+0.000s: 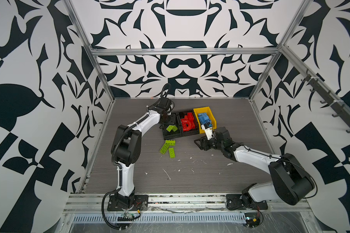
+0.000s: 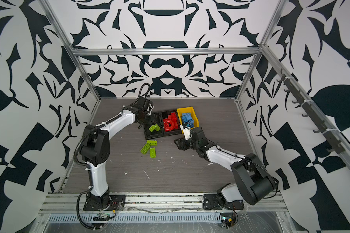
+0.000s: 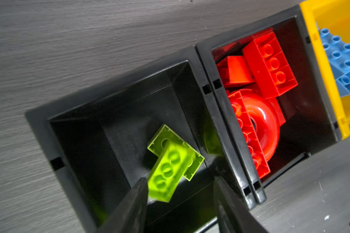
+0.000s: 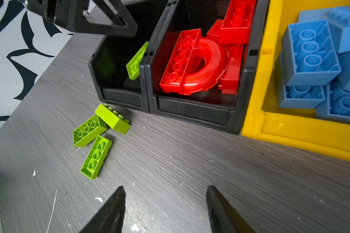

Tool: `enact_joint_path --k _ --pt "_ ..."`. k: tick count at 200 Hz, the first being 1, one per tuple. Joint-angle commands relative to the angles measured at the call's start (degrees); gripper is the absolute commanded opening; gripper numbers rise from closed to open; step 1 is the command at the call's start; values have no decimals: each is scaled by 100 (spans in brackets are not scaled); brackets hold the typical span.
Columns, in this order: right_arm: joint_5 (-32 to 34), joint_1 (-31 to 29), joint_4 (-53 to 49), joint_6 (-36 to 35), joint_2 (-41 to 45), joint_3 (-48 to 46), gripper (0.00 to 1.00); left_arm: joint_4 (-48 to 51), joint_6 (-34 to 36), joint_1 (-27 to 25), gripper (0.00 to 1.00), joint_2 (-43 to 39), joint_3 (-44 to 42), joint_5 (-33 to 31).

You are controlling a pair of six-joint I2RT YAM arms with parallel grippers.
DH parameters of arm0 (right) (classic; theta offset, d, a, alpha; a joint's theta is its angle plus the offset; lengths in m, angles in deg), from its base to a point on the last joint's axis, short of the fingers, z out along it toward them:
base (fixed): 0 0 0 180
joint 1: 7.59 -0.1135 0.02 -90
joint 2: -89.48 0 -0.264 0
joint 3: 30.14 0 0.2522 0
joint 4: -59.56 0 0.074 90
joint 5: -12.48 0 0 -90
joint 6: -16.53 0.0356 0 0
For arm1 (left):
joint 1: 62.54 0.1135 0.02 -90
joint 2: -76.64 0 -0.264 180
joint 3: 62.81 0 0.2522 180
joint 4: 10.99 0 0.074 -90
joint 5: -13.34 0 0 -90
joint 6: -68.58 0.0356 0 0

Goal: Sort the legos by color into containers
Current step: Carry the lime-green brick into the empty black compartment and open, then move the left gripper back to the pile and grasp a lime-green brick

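Observation:
My left gripper (image 3: 180, 178) (image 1: 167, 119) hangs open over the left black container (image 3: 38, 121) (image 1: 171, 137). A lime green lego (image 3: 168, 171), blurred, lies by one fingertip across another green lego (image 3: 160, 141). Three green legos (image 1: 170, 142) (image 1: 164, 148) (image 1: 171, 152) (image 4: 96, 157) rest on the table in front of that container. The middle black container (image 1: 190, 133) holds red legos, with the red arch (image 4: 208, 66) among them. Blue legos (image 4: 311, 54) fill the yellow container (image 1: 202, 110). In front of the containers my right gripper (image 4: 165, 187) (image 1: 197, 141) is open and holds nothing.
White scraps (image 1: 167, 173) are scattered over the grey wood-grain table (image 1: 210, 177). The three containers stand side by side, touching, near the back middle. Patterned walls and metal frame posts (image 1: 101, 76) close in the table on three sides.

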Motion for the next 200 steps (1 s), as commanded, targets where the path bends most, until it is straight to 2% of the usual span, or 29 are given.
enact_joint_path --k 1,22,82,112,147,200 --pt "-67 -29 141 -41 134 79 66 274 74 18 57 -331 124 16" --pt "-59 -29 124 -46 143 84 66 434 110 -12 57 -838 -185 -44" --pt "-68 -34 105 -55 50 123 66 986 158 -223 58 -2460 -2116 -580" --pt "-77 -35 71 -56 -21 158 66 919 353 -454 58 -3121 -2954 -451" --pt "-94 -46 75 -65 -80 184 66 907 387 -611 58 -3231 -3406 -560" --pt "-103 -68 30 -96 -141 223 66 728 522 -814 58 -2659 -3449 -690"
